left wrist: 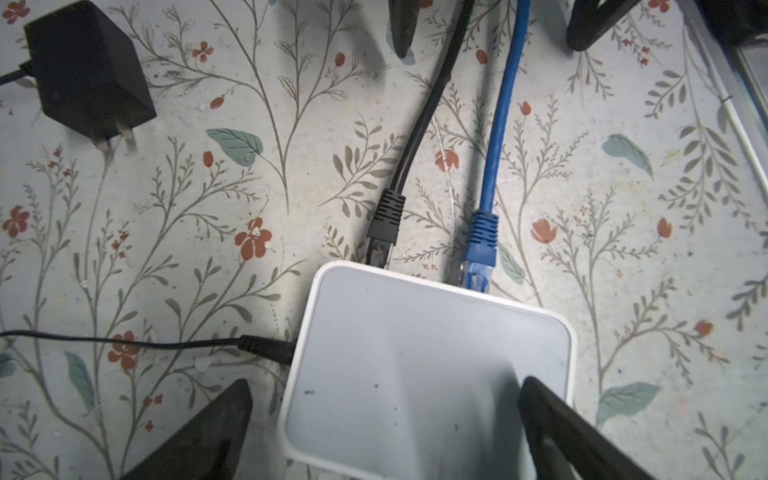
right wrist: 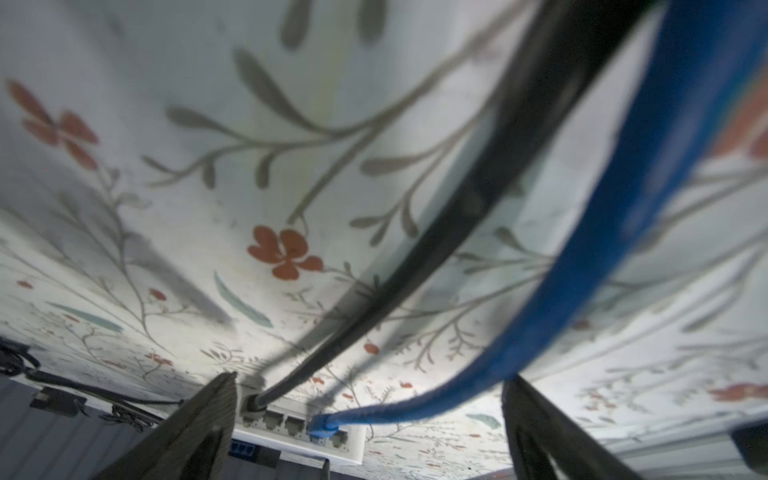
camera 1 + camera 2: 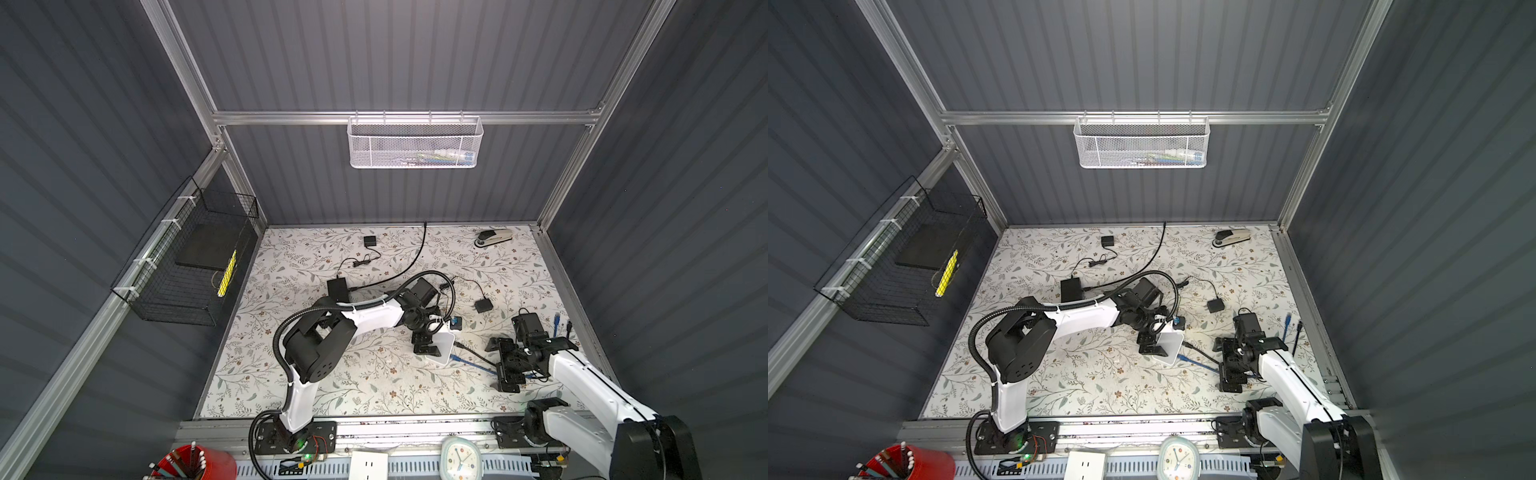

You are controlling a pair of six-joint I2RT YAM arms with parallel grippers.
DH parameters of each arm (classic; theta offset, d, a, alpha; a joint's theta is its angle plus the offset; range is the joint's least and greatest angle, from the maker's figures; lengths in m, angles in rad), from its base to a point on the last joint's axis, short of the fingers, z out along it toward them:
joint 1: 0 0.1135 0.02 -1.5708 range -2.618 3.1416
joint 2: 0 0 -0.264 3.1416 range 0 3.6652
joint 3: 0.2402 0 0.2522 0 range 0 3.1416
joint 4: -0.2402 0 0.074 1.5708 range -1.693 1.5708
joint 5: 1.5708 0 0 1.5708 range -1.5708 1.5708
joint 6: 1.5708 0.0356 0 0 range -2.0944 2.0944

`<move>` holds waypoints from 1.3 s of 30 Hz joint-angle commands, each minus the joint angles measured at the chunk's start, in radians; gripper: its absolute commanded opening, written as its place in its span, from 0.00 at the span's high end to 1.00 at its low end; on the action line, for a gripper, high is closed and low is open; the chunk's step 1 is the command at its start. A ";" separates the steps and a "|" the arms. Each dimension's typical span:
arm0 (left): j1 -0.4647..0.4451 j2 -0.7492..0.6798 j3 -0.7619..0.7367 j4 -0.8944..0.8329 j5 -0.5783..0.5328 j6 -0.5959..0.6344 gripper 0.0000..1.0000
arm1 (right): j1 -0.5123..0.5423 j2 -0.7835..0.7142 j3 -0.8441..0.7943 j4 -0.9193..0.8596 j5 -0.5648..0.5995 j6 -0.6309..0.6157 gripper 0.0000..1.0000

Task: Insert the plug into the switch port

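Floral mat: black adapter near switch, stapler at far edge.

We see a floral-patterned counter carrying a white switch. A black cable and a blue cable lie across the counter and run into the switch's ports. A black adapter lies near the switch, behind and right of it. A black box lies behind-left. A stapler rests far behind the switch, and a loose blue plug lies well to its right.

Blue plug in white switch
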 commanded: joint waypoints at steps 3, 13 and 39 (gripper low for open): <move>0.030 0.023 0.010 -0.143 0.045 0.022 0.00 | -0.034 0.177 0.107 -0.097 0.211 -0.065 0.20; 0.073 0.061 0.053 -0.144 0.094 -0.058 0.00 | -0.022 0.498 0.373 0.003 0.280 -0.349 0.93; 0.319 -1.158 -0.638 0.216 -0.991 -1.043 0.00 | 0.109 0.003 0.578 0.172 0.550 -1.534 0.01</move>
